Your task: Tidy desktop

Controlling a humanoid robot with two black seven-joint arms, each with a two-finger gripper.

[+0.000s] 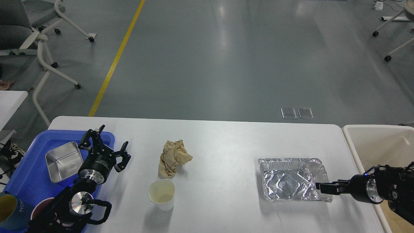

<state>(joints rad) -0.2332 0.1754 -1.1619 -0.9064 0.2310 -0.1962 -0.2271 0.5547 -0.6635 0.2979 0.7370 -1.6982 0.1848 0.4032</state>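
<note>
The white desktop point(226, 139) fills the lower part of the head view. On it lie a crumpled brown paper point(174, 157), a white paper cup point(161, 192) standing upright in front of the paper, and a foil tray point(291, 179) at the right. My right gripper point(320, 187) comes in from the right, and its fingers are open at the foil tray's right front rim. My left gripper point(108, 144) is open and empty, hovering at the right edge of the blue tray point(29, 181).
The blue tray holds a square metal bowl point(63, 160) and two cups point(8, 210) at its front. A cream bin point(378, 142) stands beside the table's right edge. Chairs stand on the floor far behind the table.
</note>
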